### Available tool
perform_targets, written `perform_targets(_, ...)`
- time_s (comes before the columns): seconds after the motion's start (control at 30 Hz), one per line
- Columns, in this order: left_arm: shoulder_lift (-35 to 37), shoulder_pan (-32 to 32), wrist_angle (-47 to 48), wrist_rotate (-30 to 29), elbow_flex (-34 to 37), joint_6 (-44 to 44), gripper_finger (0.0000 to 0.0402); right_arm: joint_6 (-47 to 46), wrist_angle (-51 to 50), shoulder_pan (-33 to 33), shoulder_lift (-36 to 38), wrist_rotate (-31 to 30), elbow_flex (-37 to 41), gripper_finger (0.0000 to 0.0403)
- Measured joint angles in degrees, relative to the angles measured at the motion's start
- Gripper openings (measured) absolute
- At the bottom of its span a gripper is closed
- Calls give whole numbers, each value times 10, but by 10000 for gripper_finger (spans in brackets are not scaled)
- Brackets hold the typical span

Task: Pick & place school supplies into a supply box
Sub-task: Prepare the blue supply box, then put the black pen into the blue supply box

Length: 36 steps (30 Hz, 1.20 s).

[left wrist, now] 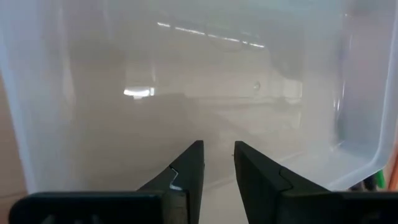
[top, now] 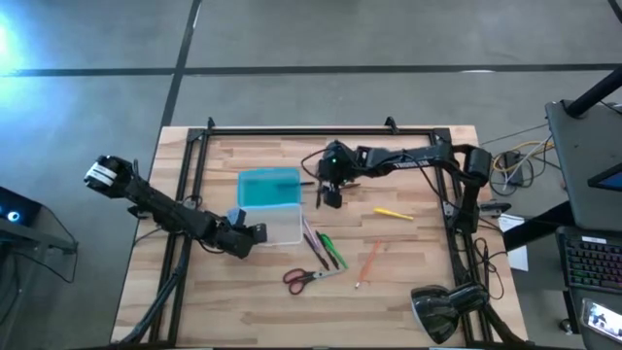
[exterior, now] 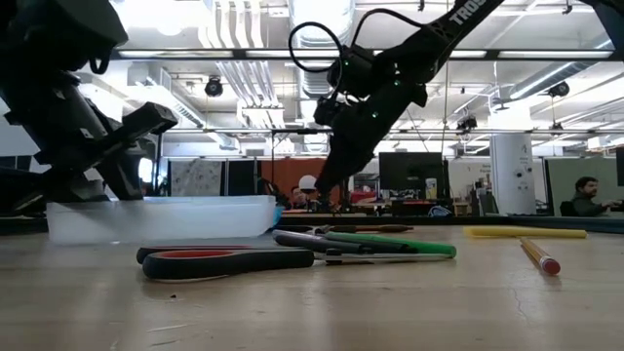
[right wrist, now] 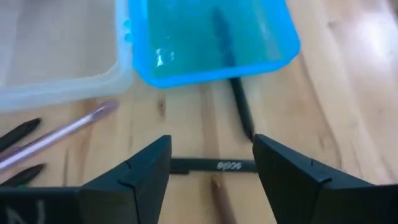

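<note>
Now the right hand (top: 331, 197) hangs spread above a dark pen (right wrist: 214, 165) on the bench (top: 418, 282), beside the box lid (top: 269, 186).

The right wrist view shows this pen, lying crosswise between the fingers and below them, touching neither. The left hand (left wrist: 217, 167), fingers narrowly parted, rests against the tray (top: 275, 226) and grips nothing. Scissors (top: 309, 278), marker (top: 331, 250) and pencil (top: 368, 263) lie near the tray.
</note>
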State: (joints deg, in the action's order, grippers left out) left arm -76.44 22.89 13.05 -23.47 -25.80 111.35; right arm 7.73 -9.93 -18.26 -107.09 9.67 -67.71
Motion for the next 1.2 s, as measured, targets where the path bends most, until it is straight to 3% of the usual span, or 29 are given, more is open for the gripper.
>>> perform_targets(0.17, 6, -1, -13, -2, 0, -1, 76, -28, 54, -7, -23, -6, 4, 221)
perform_targets(0.3, 9, -2, -13, -3, -4, -9, 76, -72, -11, -7, -78, -6, -36, 221)
perform_targets(0.43, 14, -4, -12, -5, -5, -18, 76, -38, -63, -5, -104, -11, -97, 221)
perform_targets(0.53, 16, -4, -13, -4, -4, -20, 76, -7, -93, -5, -115, -49, -133, 221)
perform_targets(0.73, 16, -4, -14, -4, -4, -27, 76, 72, -107, -8, -143, -66, -162, 221)
perform_targets(1.2, 17, -5, -15, -6, -2, -33, 76, 73, -149, 10, -176, -70, -201, 221)
